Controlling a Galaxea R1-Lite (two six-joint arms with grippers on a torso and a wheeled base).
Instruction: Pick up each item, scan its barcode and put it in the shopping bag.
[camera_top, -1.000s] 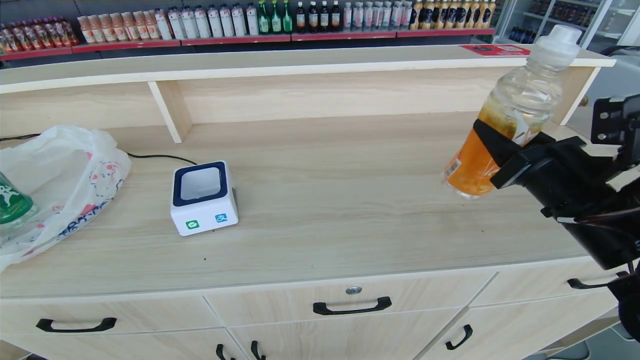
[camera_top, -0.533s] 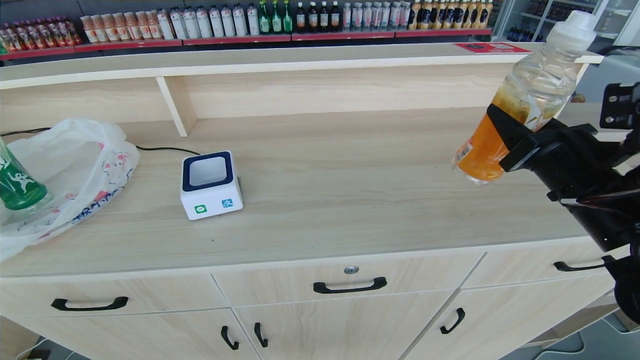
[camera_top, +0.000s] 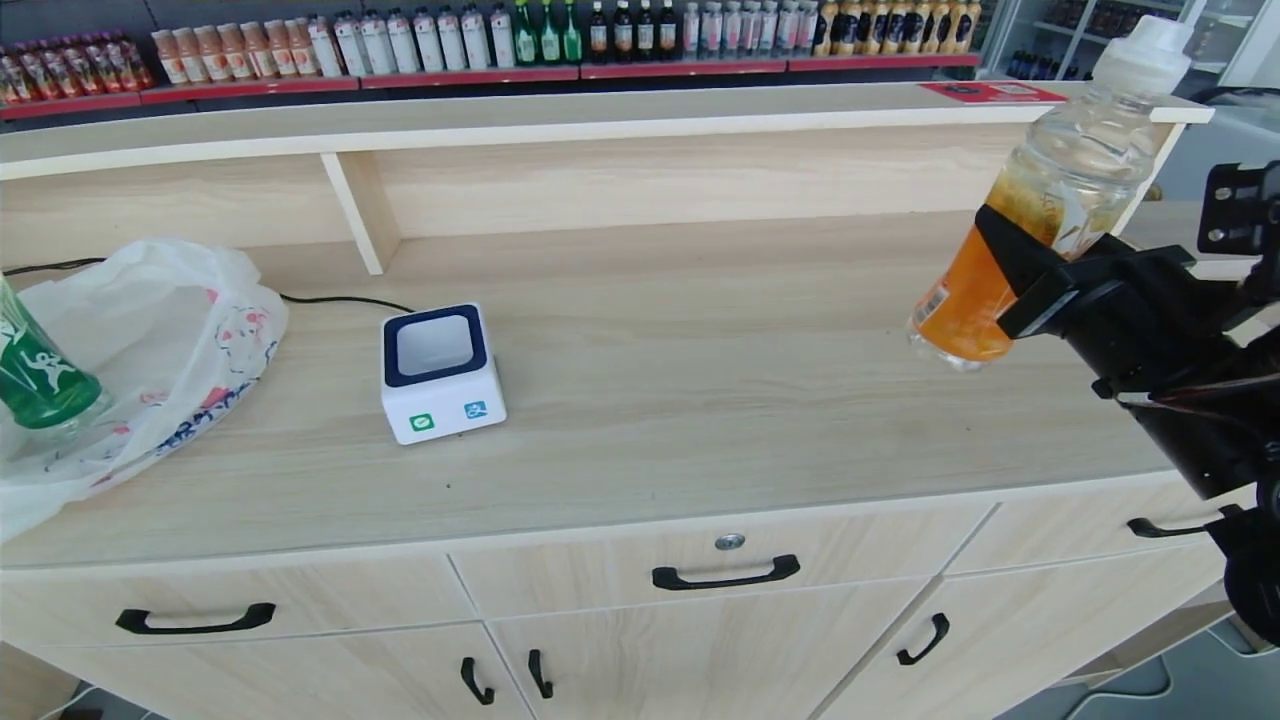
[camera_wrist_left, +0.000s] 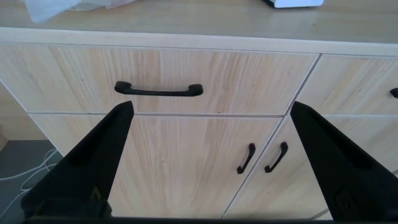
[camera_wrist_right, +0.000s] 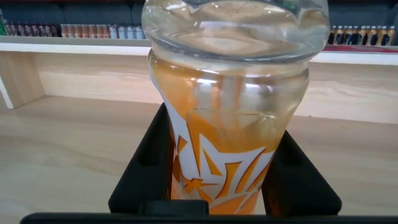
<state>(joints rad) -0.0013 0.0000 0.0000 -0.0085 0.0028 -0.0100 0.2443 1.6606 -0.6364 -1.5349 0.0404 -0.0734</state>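
Observation:
A clear bottle of orange drink (camera_top: 1045, 200) with a white cap hangs tilted above the counter's right end. My right gripper (camera_top: 1012, 268) is shut on its lower half, and the bottle (camera_wrist_right: 230, 118) sits between the black fingers (camera_wrist_right: 144, 165). A white scanner box (camera_top: 440, 372) with a dark-rimmed window stands left of centre. The white plastic shopping bag (camera_top: 170, 330) lies at the far left with a green bottle (camera_top: 35, 372) in it. My left gripper (camera_wrist_left: 211, 155) is open below the counter's front, facing the drawer fronts.
A raised wooden ledge (camera_top: 600, 115) with an upright divider (camera_top: 362, 210) runs along the counter's back. A black cable (camera_top: 340, 298) leads from the scanner toward the bag. Drawer handles (camera_wrist_left: 158, 91) line the front. Shelves of bottles (camera_top: 560, 35) stand behind.
The whole head picture has shifted, so the camera has moved. The right gripper still holds the bottle, which seems a little higher against the back ledge.

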